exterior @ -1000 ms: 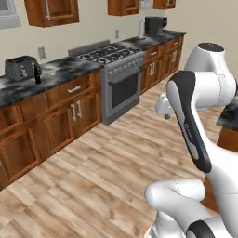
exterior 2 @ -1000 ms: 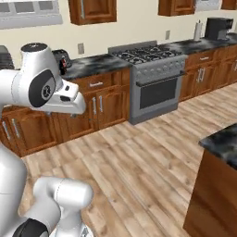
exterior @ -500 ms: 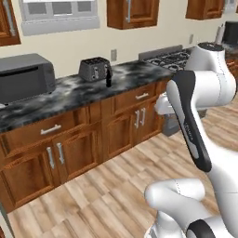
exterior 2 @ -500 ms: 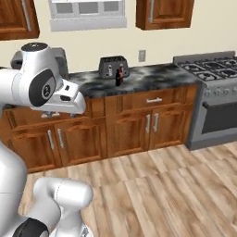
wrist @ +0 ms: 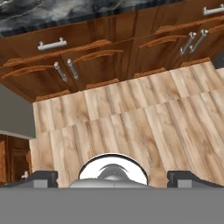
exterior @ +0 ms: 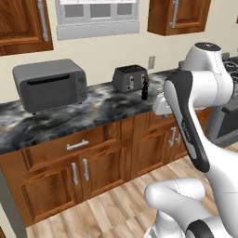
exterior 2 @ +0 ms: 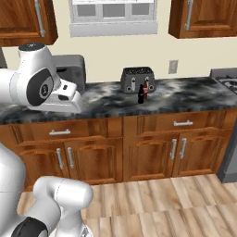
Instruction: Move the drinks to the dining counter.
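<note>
- Small black bottle [exterior 2: 141, 94] upright on the marbled tabletop [exterior 2: 185, 95], just in front of the dark toaster [exterior 2: 137, 79] — seen in the left base view [exterior: 144, 88] right of that toaster [exterior: 129, 77].
- A second, reddish thing just right of the bottle in the right base view — too small to tell.
- Grey microwave [exterior: 50, 85] well to the left on the same tabletop.
- Gripper [wrist: 113, 178] spread wide, holding nothing, aimed down at the wooden floor [wrist: 131, 122] before the cabinet doors [wrist: 94, 65].
- White arm [exterior: 195, 107] folded high, near the tabletop edge.
</note>
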